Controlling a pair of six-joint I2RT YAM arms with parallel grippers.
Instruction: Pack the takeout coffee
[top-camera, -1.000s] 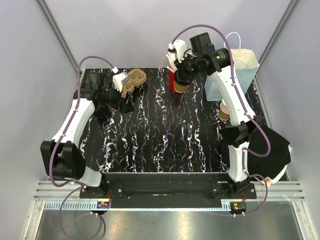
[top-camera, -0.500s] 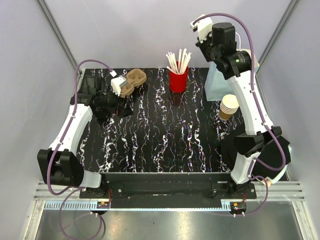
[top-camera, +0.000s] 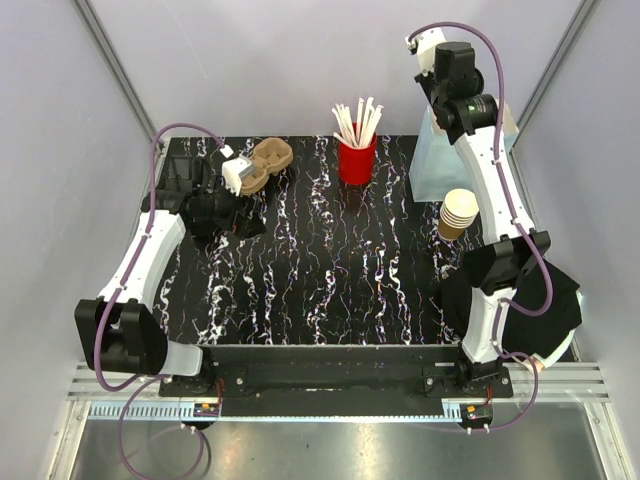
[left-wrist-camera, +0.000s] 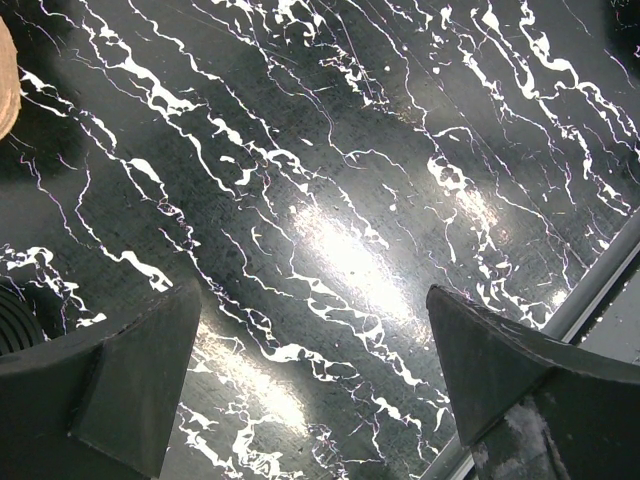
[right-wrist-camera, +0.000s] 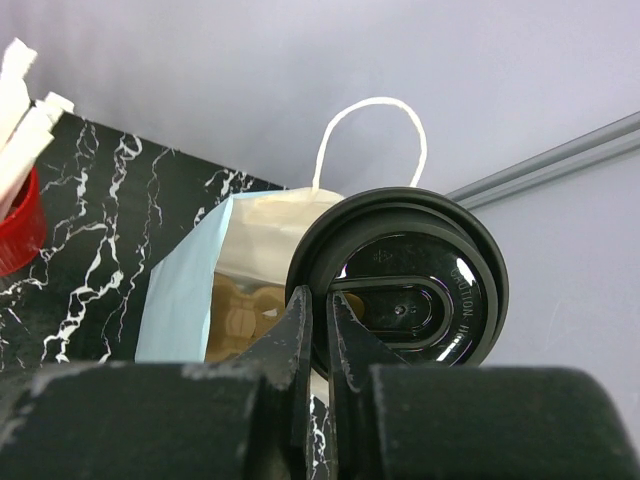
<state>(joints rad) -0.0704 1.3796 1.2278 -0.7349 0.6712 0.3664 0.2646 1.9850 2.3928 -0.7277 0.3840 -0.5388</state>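
My right gripper is shut on the rim of the takeout coffee. Only the cup's black lid faces the wrist camera; its brown body is hidden. The cup hangs high over the open mouth of the pale blue paper bag, which holds a tan pulp carrier. In the top view the right gripper is above the bag, and the arm hides the cup. My left gripper is open and empty above the marble table, near a tan cup carrier.
A red cup of white sticks stands at the back centre. A nested stack of brown cups lies in front of the bag. Black parts sit at the back left. A black cloth hangs off the right edge.
My right gripper has risen from beside the red cup and swung right with the coffee, to above the bag. The left arm has barely shifted.
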